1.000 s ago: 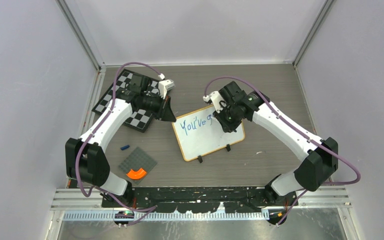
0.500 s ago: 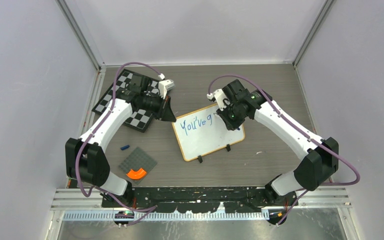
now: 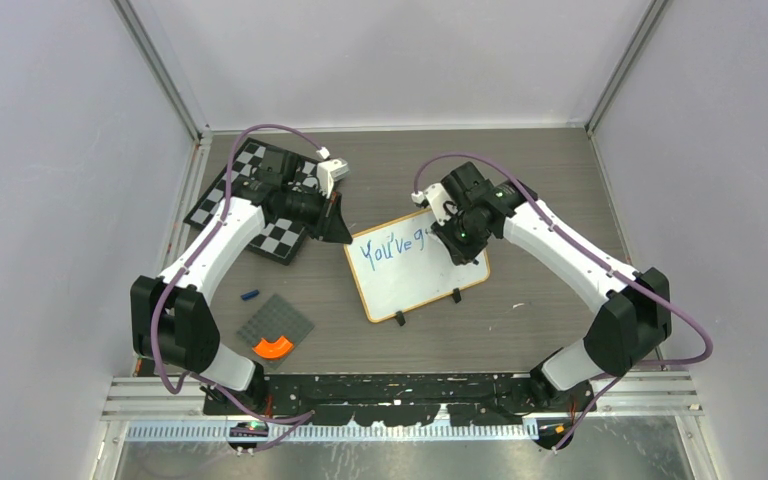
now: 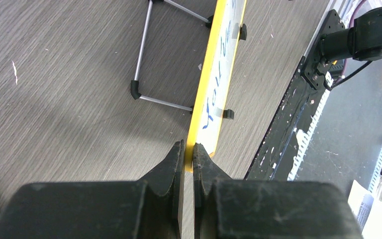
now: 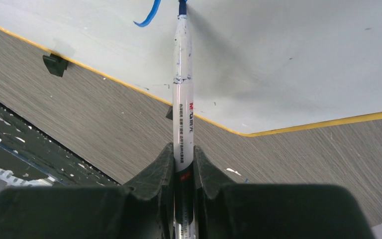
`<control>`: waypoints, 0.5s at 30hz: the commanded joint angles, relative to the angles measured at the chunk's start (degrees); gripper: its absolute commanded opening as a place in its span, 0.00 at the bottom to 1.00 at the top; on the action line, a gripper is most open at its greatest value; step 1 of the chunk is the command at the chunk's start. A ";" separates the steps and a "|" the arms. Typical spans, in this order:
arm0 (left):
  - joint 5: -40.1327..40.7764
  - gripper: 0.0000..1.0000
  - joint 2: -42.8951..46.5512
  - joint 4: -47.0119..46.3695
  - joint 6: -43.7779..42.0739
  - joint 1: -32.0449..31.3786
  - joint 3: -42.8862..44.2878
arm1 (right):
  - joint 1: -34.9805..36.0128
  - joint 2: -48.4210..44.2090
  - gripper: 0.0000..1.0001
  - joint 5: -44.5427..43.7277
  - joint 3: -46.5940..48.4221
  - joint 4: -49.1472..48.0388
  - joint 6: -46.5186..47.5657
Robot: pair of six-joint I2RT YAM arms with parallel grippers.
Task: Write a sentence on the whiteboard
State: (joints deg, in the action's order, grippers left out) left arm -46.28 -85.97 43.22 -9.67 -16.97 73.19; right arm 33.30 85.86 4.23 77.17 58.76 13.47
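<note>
- Whiteboard (image 3: 410, 285): long axis runs 8-to-2 o'clock, clip feet toward 5.
- Left jaws clench its 9 o'clock corner.
- Right jaws grasp marker (image 5: 183, 99), tip touching board.

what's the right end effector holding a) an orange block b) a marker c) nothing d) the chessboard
B: the right end effector is closed on a white marker, its blue tip at the whiteboard.

We see a chessboard (image 3: 285, 240) at upper left, a small blue cap (image 3: 250, 295) lower left, below it a grey plate (image 3: 276, 322) bearing an orange curved piece (image 3: 273, 347)
</note>
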 commanded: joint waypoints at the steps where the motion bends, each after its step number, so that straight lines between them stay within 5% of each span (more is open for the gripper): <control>1: 0.93 0.00 -0.91 -0.01 -0.62 -0.96 -0.28 | 0.19 -1.34 0.00 0.40 -1.62 -0.70 0.91; 15: 0.85 0.00 -0.71 -0.05 -0.61 -0.96 -0.37 | -1.51 -1.99 0.00 -2.57 -0.12 0.25 1.90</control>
State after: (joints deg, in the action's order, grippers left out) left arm -46.28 -85.97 43.18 -9.67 -16.97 73.19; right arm 32.77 85.84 3.90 74.65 59.27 14.90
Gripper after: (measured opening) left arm 0.076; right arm 0.198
